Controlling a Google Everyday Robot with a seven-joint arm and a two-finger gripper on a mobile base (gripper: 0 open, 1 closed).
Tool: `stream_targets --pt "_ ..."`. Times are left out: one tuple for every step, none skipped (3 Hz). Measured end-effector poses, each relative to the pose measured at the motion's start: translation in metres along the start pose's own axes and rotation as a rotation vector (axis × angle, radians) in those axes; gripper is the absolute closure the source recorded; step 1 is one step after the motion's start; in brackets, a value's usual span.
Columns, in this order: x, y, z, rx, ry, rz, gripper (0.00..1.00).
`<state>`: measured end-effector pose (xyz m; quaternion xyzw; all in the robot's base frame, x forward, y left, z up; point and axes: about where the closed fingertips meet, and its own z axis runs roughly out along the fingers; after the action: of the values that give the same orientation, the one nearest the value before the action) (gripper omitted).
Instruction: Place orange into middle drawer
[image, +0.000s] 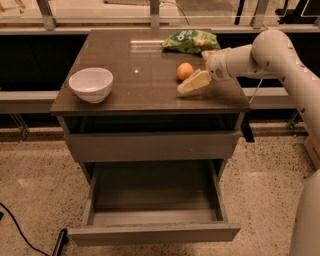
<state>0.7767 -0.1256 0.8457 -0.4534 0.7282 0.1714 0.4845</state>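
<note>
- The orange (185, 71) sits on the cabinet's top surface (145, 85), toward the back and on the arm's side. It is just in front of the green snack bag (190, 41) and well apart from the white bowl (91, 84).
- The gripper (194, 81) hangs low over the surface at the end of the white arm (260, 55), which reaches in from the side away from the bowl.
- The key relation is that the orange lies just ahead of the gripper, between the lines of its two fingers. It is not held.
- The two look close enough to touch, though I cannot say whether they do.
- The gripper's near finger slants down toward the front edge, but the gripper as a whole points at the fruit.
- The gripper is wide open, its far finger well apart from the near one.
- The middle drawer (150, 200) stands pulled out below the front of the cabinet, with its flat grey floor bare.
- My judgement is that the grasp has not yet been made. The next move calls for bringing the gripper round the orange before any carry forward and down to the drawer.
- The fruit is round and smooth, so a sideways nudge could roll it toward the bag.
</note>
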Motion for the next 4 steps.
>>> stream_targets --pt "-0.004 0.008 0.012 -0.044 -0.025 0.0 0.0" --pt "-0.01 0.012 0.016 -0.07 -0.063 0.023 0.18" --pt "-0.01 0.015 0.021 -0.078 -0.056 0.027 0.42" --pt "-0.004 0.018 0.024 -0.067 -0.003 0.022 0.66"
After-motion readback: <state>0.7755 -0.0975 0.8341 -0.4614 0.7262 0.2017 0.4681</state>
